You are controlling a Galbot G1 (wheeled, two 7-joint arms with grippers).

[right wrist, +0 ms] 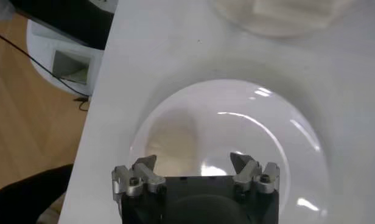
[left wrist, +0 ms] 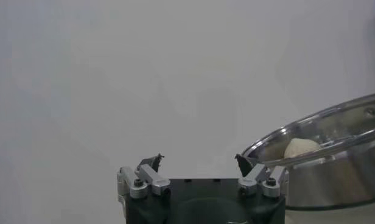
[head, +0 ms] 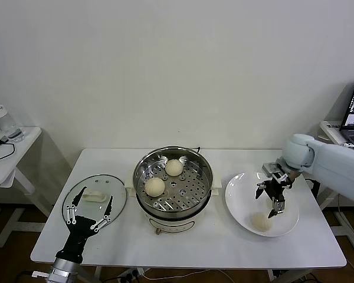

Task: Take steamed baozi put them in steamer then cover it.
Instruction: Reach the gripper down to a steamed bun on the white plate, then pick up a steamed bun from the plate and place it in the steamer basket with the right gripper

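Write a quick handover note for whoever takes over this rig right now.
Right claw: open, empty, over the white plate, above the one baozi visible there.
Left claw: open, empty, over the glass lid lying on the table left of the steamer.
Done: two baozi in the steamer tray, one at the back, one front-left.
Left: move the plate's baozi into the steamer, then put the lid on.

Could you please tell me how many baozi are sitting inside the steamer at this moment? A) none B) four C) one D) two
D: in the head view, two baozi rest on the perforated tray of the steamer, and one more lies on the white plate under the open right pincer.
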